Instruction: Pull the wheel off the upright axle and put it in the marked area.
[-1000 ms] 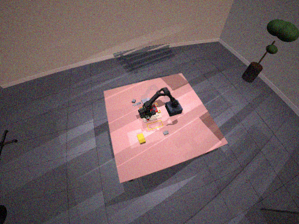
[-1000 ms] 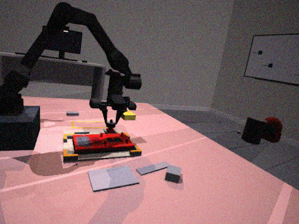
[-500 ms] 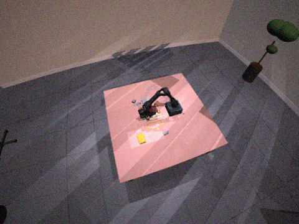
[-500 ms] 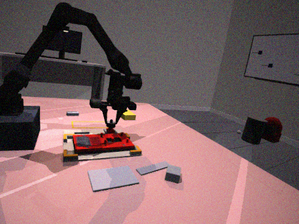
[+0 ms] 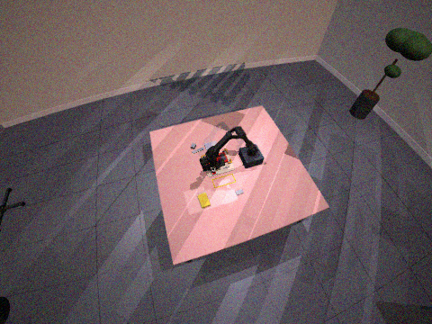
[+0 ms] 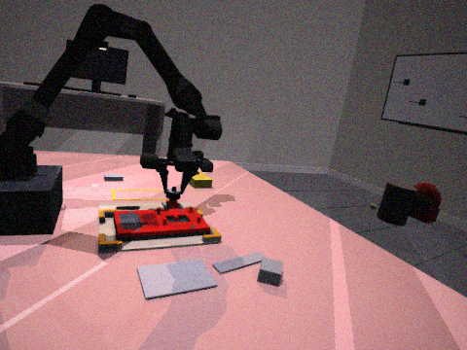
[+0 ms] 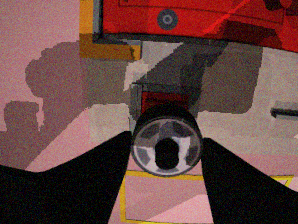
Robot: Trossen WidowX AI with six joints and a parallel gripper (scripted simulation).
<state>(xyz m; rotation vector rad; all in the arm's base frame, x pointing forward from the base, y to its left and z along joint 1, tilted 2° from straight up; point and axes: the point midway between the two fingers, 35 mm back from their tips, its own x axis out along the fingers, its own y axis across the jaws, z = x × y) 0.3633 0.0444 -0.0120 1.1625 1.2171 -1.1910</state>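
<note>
1. End effector (image 7: 166, 156) of the black six-joint arm (image 6: 146, 44) is clenched on the small round grey wheel with a dark hub (image 7: 166, 145), one black finger (image 7: 87, 183) pressed against each side of it
2. Wheel sits in the grip above the pale base plate, at the near edge of the flat red fixture block (image 6: 161, 224) in the wrist view, and just above that block's far edge in the exterior view (image 6: 172, 195)
3. Red block lies on a pale base plate with orange corner pieces (image 6: 212, 237)
4. Marked area, a thin yellow rectangular outline (image 7: 140, 219), lies on the worktop directly below the fingers in the wrist view; in the top view (image 5: 223, 180) it sits just beside the base plate
5. Whether the wheel touches the axle cannot be told
6. Yellow block (image 6: 200, 181) lies beyond the arm, and a flat grey sheet (image 6: 176, 278), a thin grey strip (image 6: 237, 262) and a small grey cube (image 6: 270, 271) lie on the near worktop, well apart from the wheel
</note>
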